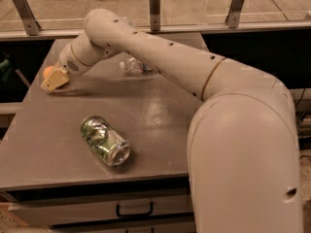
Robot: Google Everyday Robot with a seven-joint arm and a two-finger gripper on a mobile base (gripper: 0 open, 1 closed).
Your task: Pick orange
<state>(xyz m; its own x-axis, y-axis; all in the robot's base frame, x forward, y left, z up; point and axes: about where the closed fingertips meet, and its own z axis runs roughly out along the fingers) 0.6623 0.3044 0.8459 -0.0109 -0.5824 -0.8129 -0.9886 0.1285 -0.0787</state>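
Observation:
The orange [47, 71] is a small round orange fruit near the table's far left edge. It is mostly hidden behind my gripper [52, 82], whose tan fingers sit right against it at table level. The white arm reaches from the right foreground across the table to that spot. A crushed green can [104, 141] lies on its side in the middle front of the grey table [160, 125], well away from the gripper.
A crumpled clear plastic bottle [134, 66] lies at the back of the table, partly behind the arm. A rail with metal posts [154, 3] runs behind the table. A drawer with a black handle [134, 210] is below the front edge.

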